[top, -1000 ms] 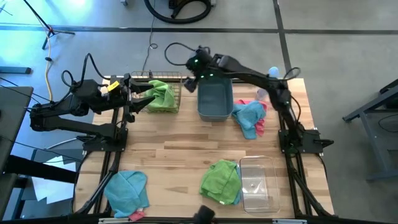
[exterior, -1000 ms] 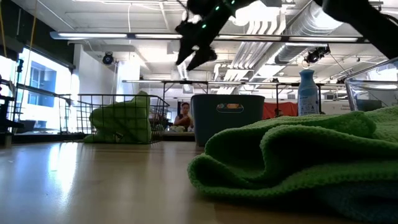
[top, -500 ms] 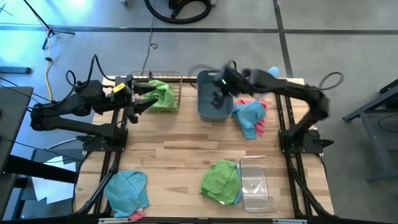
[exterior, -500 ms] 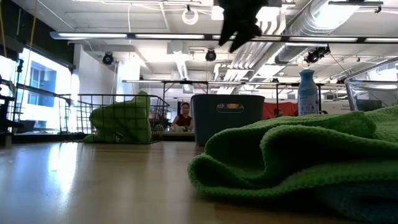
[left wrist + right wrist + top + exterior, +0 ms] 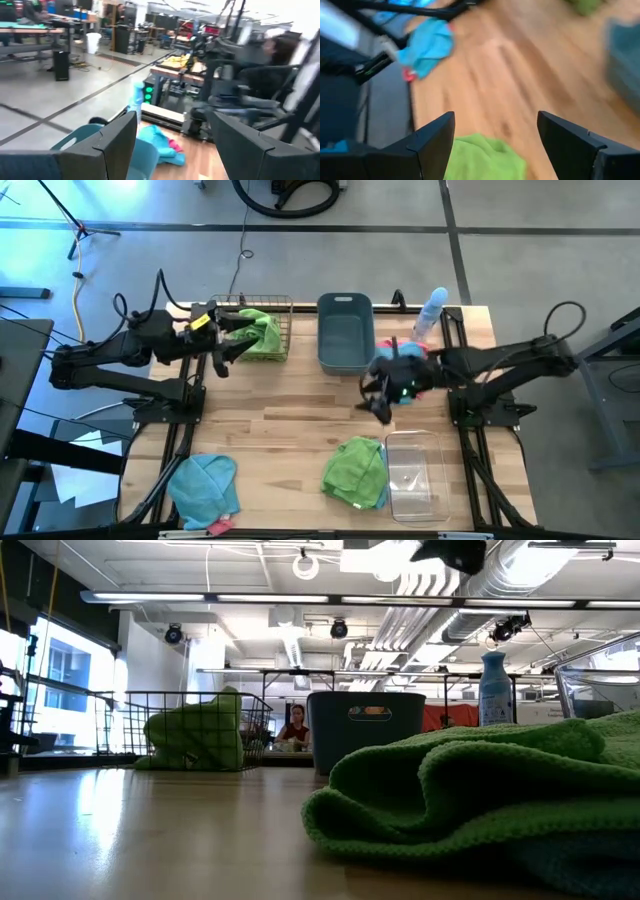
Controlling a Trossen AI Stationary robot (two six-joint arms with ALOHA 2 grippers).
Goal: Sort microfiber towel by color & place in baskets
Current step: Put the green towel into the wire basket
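Observation:
A lime green towel [image 5: 260, 330] lies bunched in the copper wire basket [image 5: 281, 303]; it also shows in the low view [image 5: 195, 737]. My left gripper [image 5: 238, 338] hovers open and empty at that basket's left side. My right gripper [image 5: 375, 398] is open and empty above the wood, on the near side of the grey-blue tub [image 5: 345, 330] and beside a light blue towel [image 5: 410, 375] lying over a pink one [image 5: 388, 345]. Its wrist view [image 5: 495, 131] looks down at another green towel [image 5: 480, 160]. That green towel [image 5: 358, 470] rests on the table by the clear bin [image 5: 415, 470].
A light blue towel [image 5: 205, 485] with a pink one [image 5: 220, 525] under it lies at the near left corner. A pale blue spray bottle [image 5: 432, 310] stands at the far edge, right of the tub. Bare wood [image 5: 290, 415] stretches across the table's middle. A person [image 5: 295, 727] sits far behind.
My right arm has swept from between the wire basket and the tub, over the tub, toward the table's right and near edge. Its gripper now hangs beside the blue and pink towels. No towel has moved.

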